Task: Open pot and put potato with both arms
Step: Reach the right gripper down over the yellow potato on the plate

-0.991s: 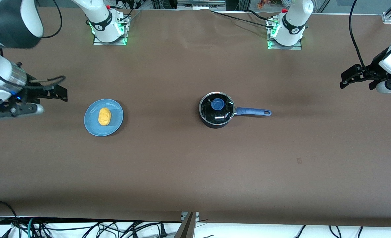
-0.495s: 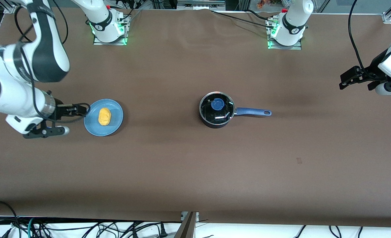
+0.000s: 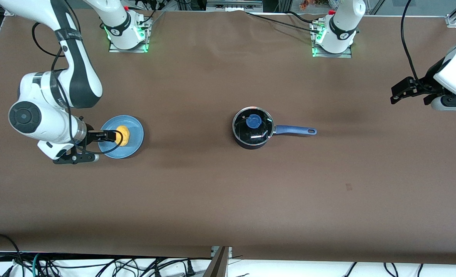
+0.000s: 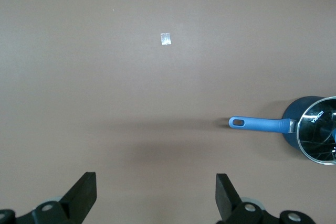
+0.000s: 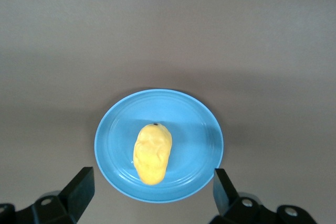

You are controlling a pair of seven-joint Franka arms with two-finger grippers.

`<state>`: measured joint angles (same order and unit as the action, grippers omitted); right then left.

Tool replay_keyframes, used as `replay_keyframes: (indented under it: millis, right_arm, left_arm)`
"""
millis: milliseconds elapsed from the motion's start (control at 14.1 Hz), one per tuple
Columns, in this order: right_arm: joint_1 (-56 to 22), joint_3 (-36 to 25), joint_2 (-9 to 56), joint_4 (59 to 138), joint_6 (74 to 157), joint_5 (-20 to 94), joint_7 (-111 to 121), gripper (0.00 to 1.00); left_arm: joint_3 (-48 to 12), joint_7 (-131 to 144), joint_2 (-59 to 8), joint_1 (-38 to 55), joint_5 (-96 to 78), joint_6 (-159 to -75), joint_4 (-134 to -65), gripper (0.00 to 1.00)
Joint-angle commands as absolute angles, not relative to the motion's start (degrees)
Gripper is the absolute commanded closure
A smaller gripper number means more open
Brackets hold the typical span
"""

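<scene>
The black pot (image 3: 247, 142) stands mid-table with its glass lid (image 3: 262, 129) on, and its blue handle (image 3: 295, 130) points toward the left arm's end. The yellow potato (image 3: 124, 135) lies on a light-blue plate (image 3: 133, 130) toward the right arm's end. My right gripper (image 3: 104, 135) is open and empty, over the plate's edge beside the potato. In the right wrist view the potato (image 5: 152, 153) lies just ahead of that gripper (image 5: 152, 195). My left gripper (image 3: 399, 91) is open and empty, over bare table well clear of the pot's handle. The left wrist view shows the pot (image 4: 294, 135) off to the right of that gripper (image 4: 156, 199).
The brown table (image 3: 228, 192) is bare around both things. A small pale mark (image 3: 349, 187) lies nearer the front camera than the pot's handle; it also shows in the left wrist view (image 4: 166, 39). Cables hang along the table's front edge.
My right arm has swung in and down from the table's end until its gripper is over the plate's edge. My left gripper has shifted slightly toward the pot.
</scene>
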<state>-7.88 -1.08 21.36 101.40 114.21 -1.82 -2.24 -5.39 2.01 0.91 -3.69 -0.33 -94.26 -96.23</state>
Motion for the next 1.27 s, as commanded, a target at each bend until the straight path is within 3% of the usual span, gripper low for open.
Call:
replay_keyframes:
  millis: [0, 425, 1061, 1203]
  right_arm:
    - [-8.1, -1.1, 19.4, 106.8, 117.5, -1.5, -3.3, 0.00]
    - [-8.1, -1.3, 19.2, 113.6, 124.3, -1.5, -6.8, 0.00]
    - [-8.2, -1.3, 19.3, 114.8, 125.1, -1.8, -8.2, 0.00]
    - [-8.2, -1.3, 19.4, 114.9, 125.1, -1.8, -8.2, 0.00]
  left_arm:
    - [-5.3, 2.2, 0.2, -3.4, 0.9, -93.4, -94.7, 0.00]
    - [-6.5, 2.2, -0.1, -3.4, 1.0, -93.4, -94.7, 0.00]
    - [-7.7, 2.4, -0.3, -3.3, 0.4, -93.5, -94.7, 0.00]
    - [-10.1, 2.6, -3.8, -2.3, 0.2, -94.4, -93.7, 0.00]
